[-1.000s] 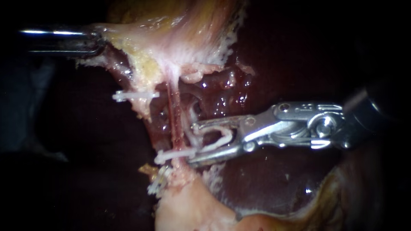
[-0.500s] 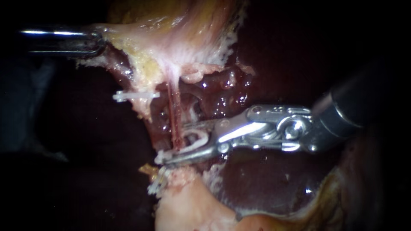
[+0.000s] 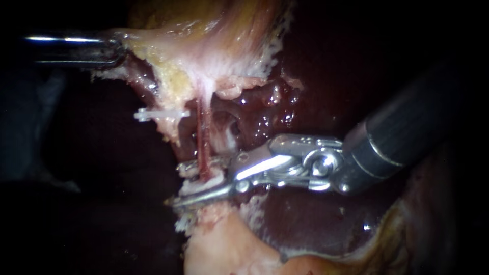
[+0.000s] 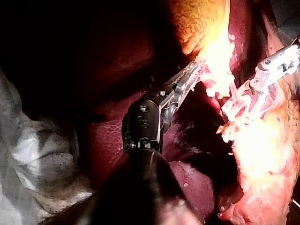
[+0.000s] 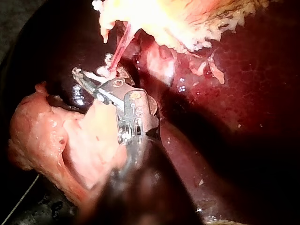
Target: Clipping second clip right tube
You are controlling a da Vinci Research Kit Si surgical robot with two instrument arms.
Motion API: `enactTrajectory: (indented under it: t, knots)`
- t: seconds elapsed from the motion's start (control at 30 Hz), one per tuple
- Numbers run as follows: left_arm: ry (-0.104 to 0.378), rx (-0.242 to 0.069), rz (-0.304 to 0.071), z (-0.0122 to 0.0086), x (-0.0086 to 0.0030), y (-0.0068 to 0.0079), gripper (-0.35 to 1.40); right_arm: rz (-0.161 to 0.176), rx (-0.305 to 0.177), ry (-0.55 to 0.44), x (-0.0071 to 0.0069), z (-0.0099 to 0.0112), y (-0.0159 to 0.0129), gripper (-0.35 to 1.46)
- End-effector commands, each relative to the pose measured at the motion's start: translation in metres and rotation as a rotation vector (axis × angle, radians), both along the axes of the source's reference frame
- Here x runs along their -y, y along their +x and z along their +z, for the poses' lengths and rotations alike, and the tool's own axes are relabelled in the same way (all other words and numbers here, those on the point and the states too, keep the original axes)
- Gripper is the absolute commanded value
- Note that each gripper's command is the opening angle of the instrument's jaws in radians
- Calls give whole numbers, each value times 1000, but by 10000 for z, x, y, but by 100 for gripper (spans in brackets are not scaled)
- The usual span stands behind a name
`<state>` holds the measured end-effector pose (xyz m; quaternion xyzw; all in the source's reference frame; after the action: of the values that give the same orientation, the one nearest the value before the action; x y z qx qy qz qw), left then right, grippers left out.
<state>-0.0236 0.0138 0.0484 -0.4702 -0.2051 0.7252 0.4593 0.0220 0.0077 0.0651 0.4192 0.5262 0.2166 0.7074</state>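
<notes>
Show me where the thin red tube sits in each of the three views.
Endoscope view: thin red tube runs down the centre, from pale tissue into the right instrument.
Left wrist view: faint pink strand between the pale tissue and the right instrument; likely the same tube.
Right wrist view: red line just ahead of the right instrument.
Shared landmark: the right instrument, holding a clip at the tube.
</notes>
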Motion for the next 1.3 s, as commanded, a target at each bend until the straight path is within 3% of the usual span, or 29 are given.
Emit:
enactTrajectory:
  t: [0.03, 0.43, 0.63, 1.3]
  knots:
    - [0, 0, 0, 0, 0, 0, -35, -6, -8, -1, 1, -4, 0, 49]
    - [-1, 0, 0, 1, 0, 0, -35, -94, -142, 35, 29, -54, 9, 45]
    - [-1, 0, 0, 1, 0, 0, -35, -89, -153, 33, 29, -63, 10, 41]
    - [-1, 0, 0, 2, 0, -1, -35, -48, -130, 24, 14, -44, 3, -2]
